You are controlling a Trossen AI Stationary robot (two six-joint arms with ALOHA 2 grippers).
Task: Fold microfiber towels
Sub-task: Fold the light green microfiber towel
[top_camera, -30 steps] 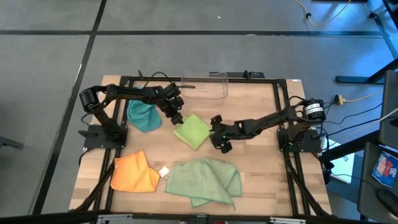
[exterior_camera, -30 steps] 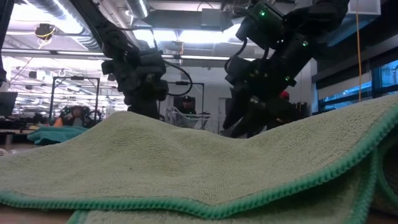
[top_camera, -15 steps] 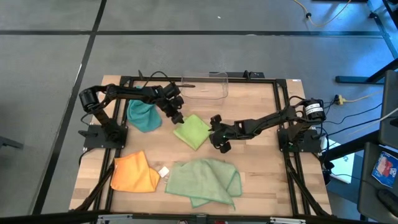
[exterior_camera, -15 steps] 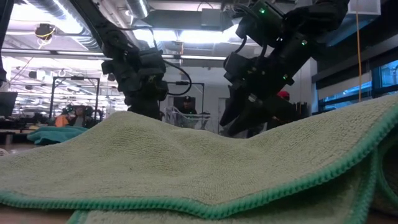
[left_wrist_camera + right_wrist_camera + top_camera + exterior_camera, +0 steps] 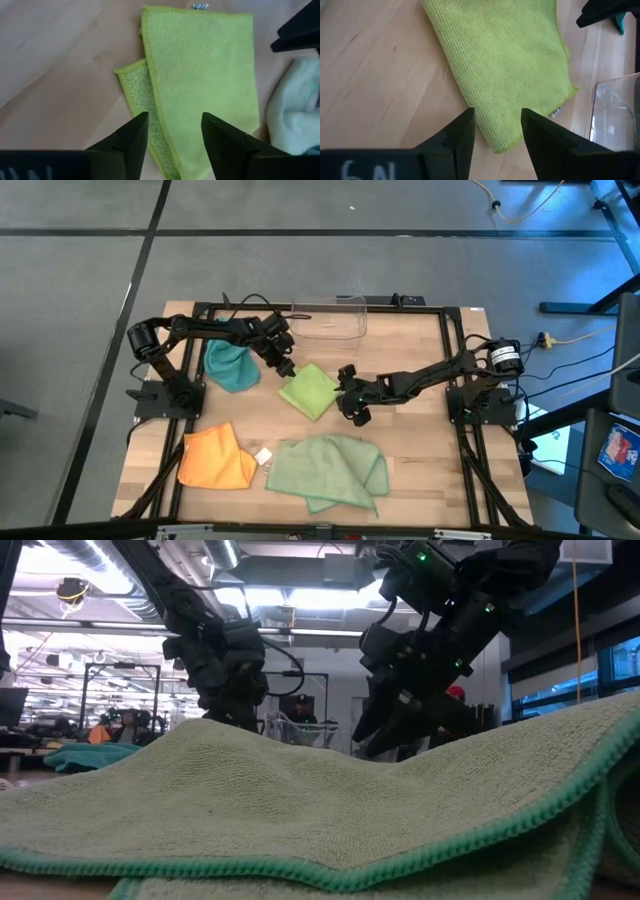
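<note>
Lime-green microfiber, folded to a rough rectangle with one under-layer peeking out along an edge, lies mid-table as the lime green towel (image 5: 308,390), both grippers poised at opposite ends of it. At its bin-side corner the left gripper (image 5: 285,367) hangs with fingers (image 5: 131,137) apart and nothing between them; at the other end the right gripper (image 5: 352,405) also shows parted, empty fingers (image 5: 462,131). The judgement: the fold looks laid down, and doing this step well means lifting clear without snagging the nubbly pile, then squaring the offset layer so the edges meet. Beyond the left gripper sits a bunched teal towel (image 5: 230,366); across the wooden table (image 5: 420,440) from the lime cloth, a flat orange towel (image 5: 215,460) and a larger, loosely doubled pale sage green towel (image 5: 330,470) with stitched green edging. Behind the lime towel stands a clear plastic bin (image 5: 330,320).
</note>
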